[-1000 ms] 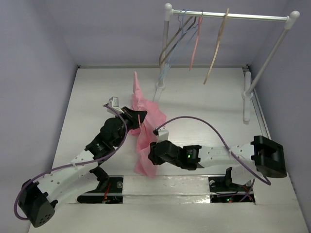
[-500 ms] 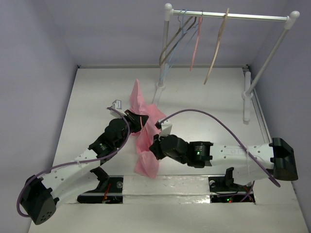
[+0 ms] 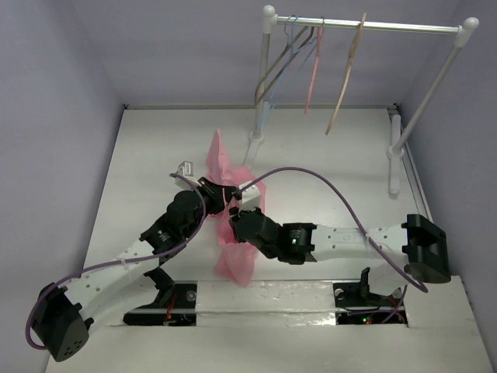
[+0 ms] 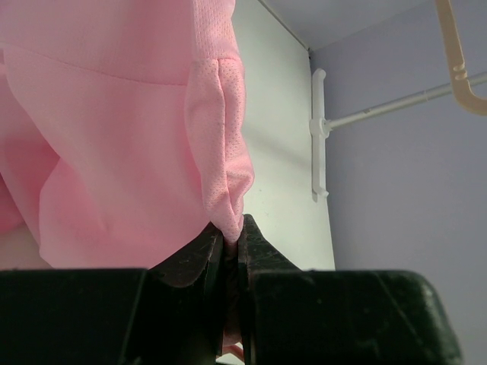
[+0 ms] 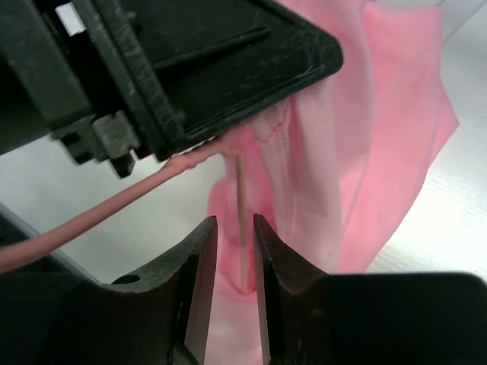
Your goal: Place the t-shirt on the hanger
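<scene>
Both arms at t-shirt [image 3: 236, 268]; left gripper [image 4: 232, 239] pinching it.

No text to read here, no label or brand legible on the t-shirt [image 4: 114, 137], nothing readable printed on the left arm [image 3: 167, 225] or right arm [image 3: 342, 241], no numbers or signs on the clothes rack [image 3: 365, 26].

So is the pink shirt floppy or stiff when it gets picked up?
Probably floppy: the t-shirt hangs in loose folds from where the left tool pinches it. Likely light too, since a small pinch on one fold seems to hold it. The thin mesh cloth might slide or swing if tugged.
</scene>
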You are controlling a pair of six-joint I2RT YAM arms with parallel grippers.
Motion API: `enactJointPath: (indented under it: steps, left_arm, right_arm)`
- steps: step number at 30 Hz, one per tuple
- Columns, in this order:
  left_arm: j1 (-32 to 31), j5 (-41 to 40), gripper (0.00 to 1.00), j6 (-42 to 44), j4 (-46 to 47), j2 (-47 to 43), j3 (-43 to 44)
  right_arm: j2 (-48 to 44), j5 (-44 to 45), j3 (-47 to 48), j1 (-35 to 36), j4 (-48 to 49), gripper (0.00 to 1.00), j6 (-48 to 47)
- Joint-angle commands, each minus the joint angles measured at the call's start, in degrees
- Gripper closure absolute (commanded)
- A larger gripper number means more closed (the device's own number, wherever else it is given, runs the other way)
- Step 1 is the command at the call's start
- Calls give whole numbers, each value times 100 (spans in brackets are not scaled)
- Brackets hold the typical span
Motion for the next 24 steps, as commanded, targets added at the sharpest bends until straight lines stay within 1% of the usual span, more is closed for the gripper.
enactJointPath:
  steps: [1,10,12,13,14,15,17,18,19,20,22,23,24]
  left_arm:
    - [9,43,100,-22,18,-135,-15]
    - [9,105,100,-13,1,-187,2]
    - [9,35,100,40,-44,-205,28]
    - [9,-1,100,75,-105,-196,81]
    - [9,-36,100,127,-157,-187,116]
    - [9,-149,91,258,-210,-135,169]
    - [9,-281,77,408,-386,-82,327]
    - [88,-369,64,618,-421,-12,397]
    - [167,-387,59,733,-517,32,554]
    - [420,-396,52,821,-588,154,643]
    - [720,-256,46,1084,-659,296,932]
    - [1026,-177,45,1147,-668,366,1021]
    - [1159,50,43,1208,-676,497,1117]
  right_arm:
    - [92,373,160,-66,502,69,-37]
    - [540,355,90,-180,784,77,227]
    - [549,416,46,-180,784,94,341]
    - [523,443,-24,-180,784,98,393]
    - [479,443,-77,-180,818,100,437]
    - [392,434,-121,-180,827,100,455]
    - [330,338,-191,-180,723,100,473]
    - [295,285,-191,-180,670,100,482]
    - [286,241,-209,-180,626,100,482]
    - [268,180,-253,-180,573,100,517]
    - [207,144,-349,-180,634,100,569]
    - [198,109,-402,-180,669,100,596]
    - [180,92,-472,-180,687,100,614]
